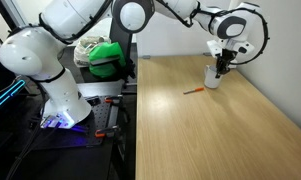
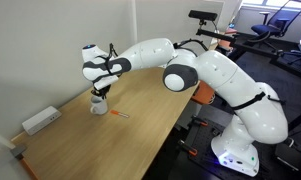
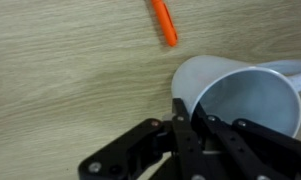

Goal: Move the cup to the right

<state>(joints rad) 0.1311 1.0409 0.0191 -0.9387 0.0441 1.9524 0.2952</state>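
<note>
Wrist view: gripper point(image 3: 191, 122) straddling near rim of cup point(image 3: 245, 95); grip unclear.

You're in an office-like lab: black swivel office chairs point(image 2: 282, 22) at two o'clock beyond a long pale wooden desk point(image 2: 140, 125).

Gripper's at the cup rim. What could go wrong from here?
1. The gripper meets the cup only at one spot on its rim, so the cup may tilt or slip once moved.
2. The pen lies close beside the cup on the table; a slide toward it could knock it away.
</note>
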